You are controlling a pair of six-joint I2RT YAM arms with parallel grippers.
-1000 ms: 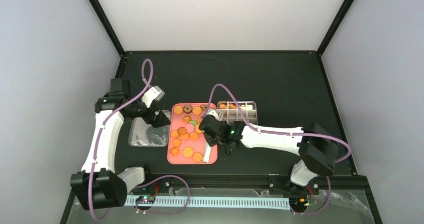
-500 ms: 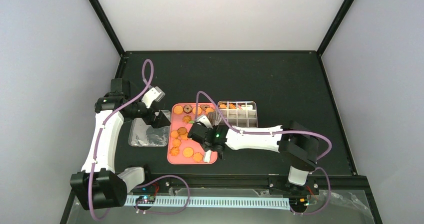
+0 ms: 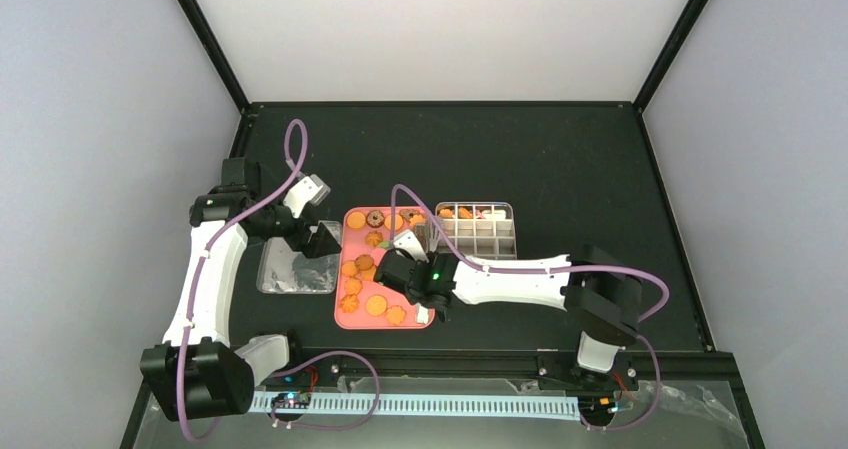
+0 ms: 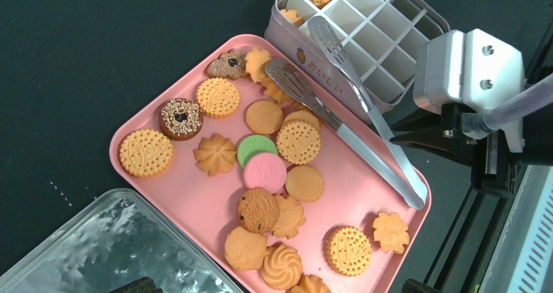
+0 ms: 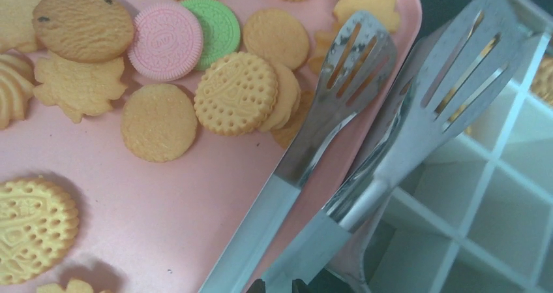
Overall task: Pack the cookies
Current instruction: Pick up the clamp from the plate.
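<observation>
— Since the tongs (image 4: 345, 123) lie slanted, one blade on the pink tray (image 4: 195, 195) and the other over the rim of the white gridded tin (image 4: 287, 42), which step would you call this?

— Fetching the next biscuit, I'd judge. Most of the cookies (image 4: 261, 169) sit loose on the tray, mid-surface toward the near edge. A few fill cells along the tin's far row, and the other cells show nothing in them.

— And the right claw (image 3: 392, 267)?

— It is at the tongs' handle end. Whether it is clamped on them I cannot tell, because its fingertips are cut off at the bottom of its own camera's view.

— The left claw (image 3: 322, 239)?

— Spread wide, holding nothing that I can see, over a clear plastic lid (image 4: 98, 247) just left of the tray.

— Next move?

— Squeeze the blades around one cookie, probably the dotted round nearest them, then lift it and carry it to a free cell. The biscuits overlap there, so a clean pinch may be awkward.
</observation>
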